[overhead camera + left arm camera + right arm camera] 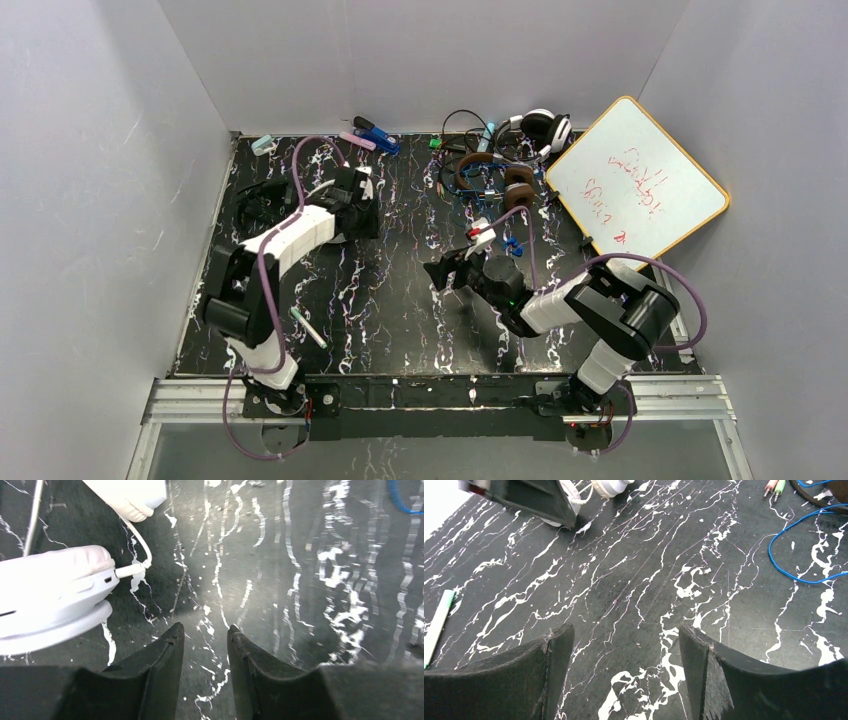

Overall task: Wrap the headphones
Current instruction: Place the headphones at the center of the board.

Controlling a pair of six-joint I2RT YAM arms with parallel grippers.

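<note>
A white headset's ear cup (45,600) lies on the black marbled table just left of my left gripper (205,630), with its thin white cord (142,545) plugged in. The left gripper (368,222) is open and empty; in the top view its arm hides most of that headset. A black headset (262,200) lies at the far left. A headset with brown ear cups (490,175) and tangled cords sits at the back. My right gripper (432,270) is open and empty over bare table (624,632). A blue cord (804,545) lies to its right.
A whiteboard (640,185) with red writing leans at the back right. A black-and-white headset (540,125) and markers (375,135) lie along the back wall. A green-tipped pen (308,328) lies near the left arm's base and shows in the right wrist view (436,625). Grey walls enclose the table.
</note>
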